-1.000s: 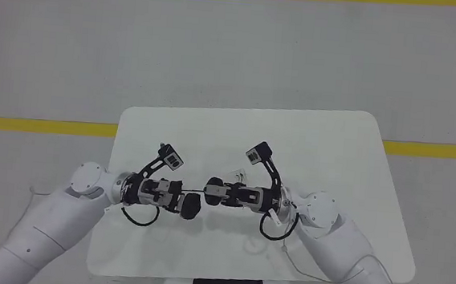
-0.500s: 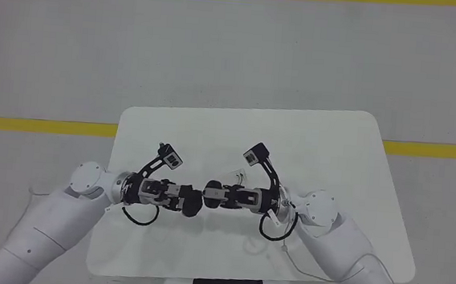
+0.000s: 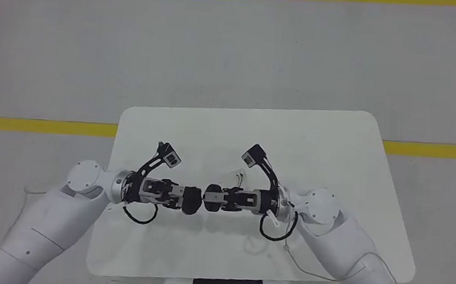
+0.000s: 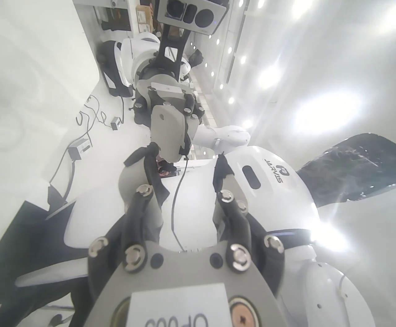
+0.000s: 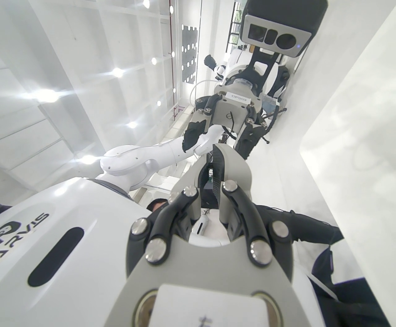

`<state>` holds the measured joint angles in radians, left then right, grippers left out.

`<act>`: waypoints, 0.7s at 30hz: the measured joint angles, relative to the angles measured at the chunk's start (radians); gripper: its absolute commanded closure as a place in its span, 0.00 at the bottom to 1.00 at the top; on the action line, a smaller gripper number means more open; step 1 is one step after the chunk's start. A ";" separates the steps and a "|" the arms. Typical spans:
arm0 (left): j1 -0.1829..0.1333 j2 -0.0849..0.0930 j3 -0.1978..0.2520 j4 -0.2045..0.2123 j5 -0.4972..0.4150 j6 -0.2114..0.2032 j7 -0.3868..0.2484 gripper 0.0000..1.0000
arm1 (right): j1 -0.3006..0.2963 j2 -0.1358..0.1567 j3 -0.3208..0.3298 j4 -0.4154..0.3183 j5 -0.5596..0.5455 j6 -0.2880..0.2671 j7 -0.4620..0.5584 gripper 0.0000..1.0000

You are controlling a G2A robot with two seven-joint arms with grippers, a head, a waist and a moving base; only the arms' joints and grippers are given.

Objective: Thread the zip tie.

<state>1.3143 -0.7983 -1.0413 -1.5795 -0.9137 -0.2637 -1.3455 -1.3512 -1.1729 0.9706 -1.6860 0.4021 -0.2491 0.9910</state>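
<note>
The zip tie (image 4: 177, 204) is a thin black strap. It runs from the tips of my right gripper (image 4: 178, 154) down between the spread fingers of my left gripper (image 4: 183, 158) toward its palm. My left gripper (image 3: 192, 199) is open, with black tape on its fingertips (image 4: 145, 158), and neither finger presses on the strap. My right gripper (image 5: 212, 151) is shut, its ridged pads pinching the strap's end. The two grippers meet tip to tip above the near middle of the white table (image 3: 332, 150). From the right wrist, my left gripper (image 5: 219, 139) faces me head-on.
Both arms hold their grippers well above the middle of the table. Yellow floor lines (image 3: 52, 126) run to either side of the table and behind it.
My left gripper's fingers have partly closed, and the two grippers still nearly touch. The strap still lies between my left gripper's fingers.
</note>
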 measured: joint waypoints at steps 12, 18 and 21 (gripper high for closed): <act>0.009 -0.002 -0.009 -0.010 0.039 0.010 0.013 0.75 | 0.001 0.005 -0.004 0.004 -0.023 0.038 -0.017 1.00; 0.012 -0.003 -0.015 -0.007 0.053 0.011 0.017 0.79 | -0.005 0.008 -0.001 0.001 -0.036 0.043 -0.024 1.00; 0.014 -0.003 -0.019 -0.009 0.060 0.014 0.019 0.81 | -0.008 0.010 0.000 0.001 -0.042 0.046 -0.026 1.00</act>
<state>1.3285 -0.8013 -1.0604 -1.5881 -0.8532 -0.2497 -1.3265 -1.3587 -1.1629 0.9703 -1.6855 0.3601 -0.2034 0.9653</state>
